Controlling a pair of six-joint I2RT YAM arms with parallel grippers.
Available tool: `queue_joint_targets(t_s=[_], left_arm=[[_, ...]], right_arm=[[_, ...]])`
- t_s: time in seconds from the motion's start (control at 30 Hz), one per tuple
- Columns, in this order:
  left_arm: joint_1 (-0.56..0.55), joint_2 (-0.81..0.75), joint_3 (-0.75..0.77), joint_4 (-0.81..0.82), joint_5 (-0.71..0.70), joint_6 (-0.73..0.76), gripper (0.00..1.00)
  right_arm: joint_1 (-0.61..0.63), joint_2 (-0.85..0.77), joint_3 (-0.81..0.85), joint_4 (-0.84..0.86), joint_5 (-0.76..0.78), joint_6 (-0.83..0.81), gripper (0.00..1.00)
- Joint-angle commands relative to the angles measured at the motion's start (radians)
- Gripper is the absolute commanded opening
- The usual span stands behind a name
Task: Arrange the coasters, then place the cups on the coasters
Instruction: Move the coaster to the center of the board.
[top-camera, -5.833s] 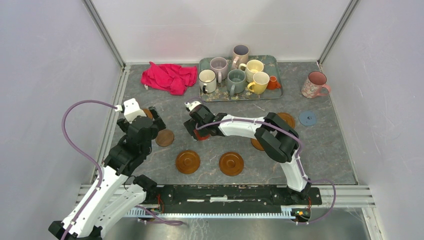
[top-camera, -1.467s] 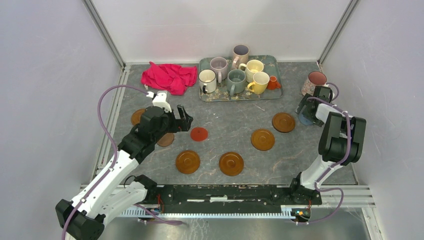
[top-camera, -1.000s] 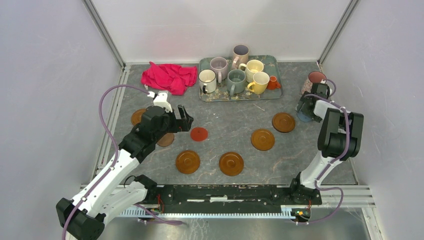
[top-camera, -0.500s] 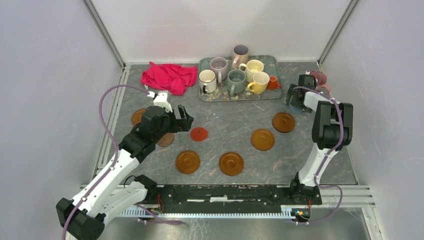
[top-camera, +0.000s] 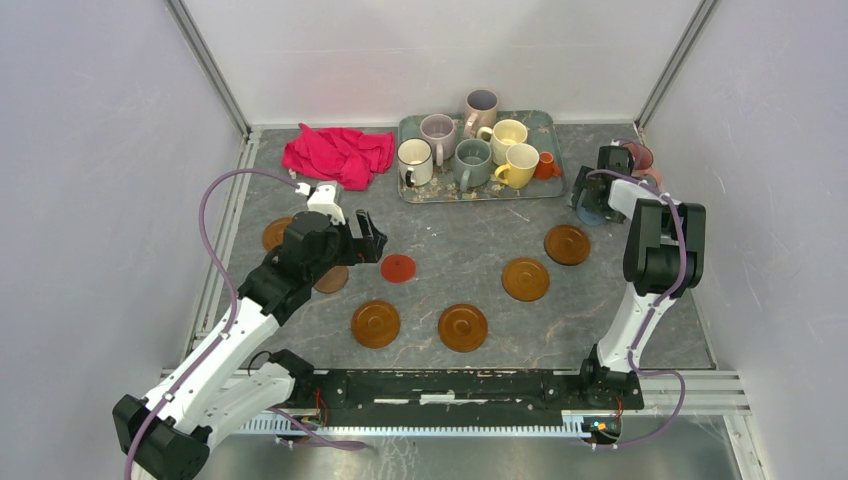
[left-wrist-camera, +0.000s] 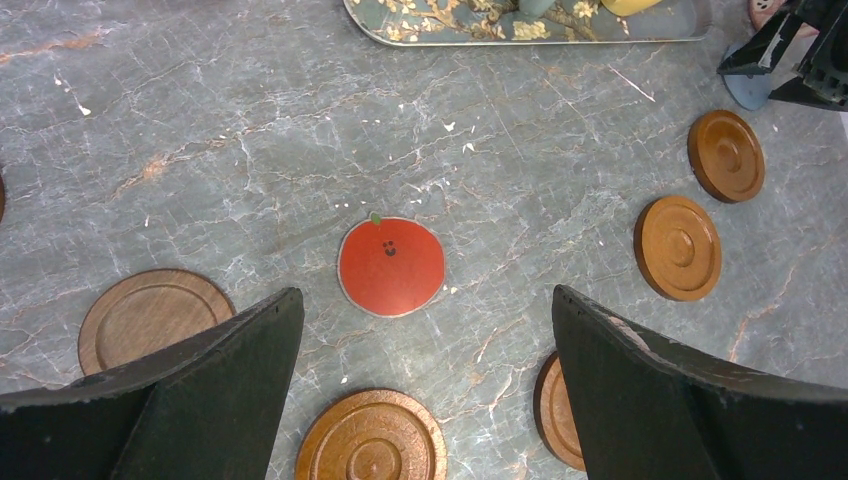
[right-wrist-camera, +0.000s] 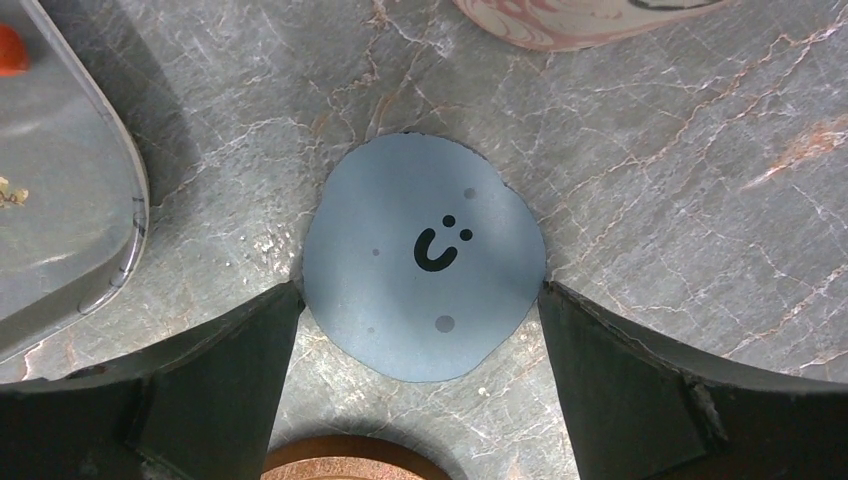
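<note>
Left gripper (left-wrist-camera: 424, 300): jaws apart, empty, above red coaster (left-wrist-camera: 391, 266), which lies flat on table (left-wrist-camera: 200, 130) among amber coasters (left-wrist-camera: 680, 247). Right gripper (right-wrist-camera: 420, 290): jaws apart, fingertips flanking blue coaster (right-wrist-camera: 425, 255), which lies flat between tray (right-wrist-camera: 70, 230) and floral cup (right-wrist-camera: 580, 22).

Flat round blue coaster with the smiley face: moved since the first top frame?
Yes. The blue coaster has shifted away from the arm bases and leftward. It now lies close to the right end of the teal patterned tray, between the right gripper's fingers.
</note>
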Motion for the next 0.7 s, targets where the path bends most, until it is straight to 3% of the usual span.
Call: queue_joint_targets(t_s=[0.0, 0.27, 0.67], left_arm=[[-0.006, -0.002, 0.000, 0.029, 0.008, 0.048, 1.00], [-0.005, 0.005, 0.001, 0.032, 0.010, 0.048, 1.00], [-0.006, 0.015, 0.003, 0.031, 0.008, 0.047, 1.00]], right_arm=[[-0.012, 0.028, 0.018, 0.003, -0.014, -0.006, 0.96], [0.007, 0.060, 0.028, 0.008, -0.087, -0.028, 0.88], [0.130, 0.039, -0.003, 0.003, -0.095, -0.043, 0.83]])
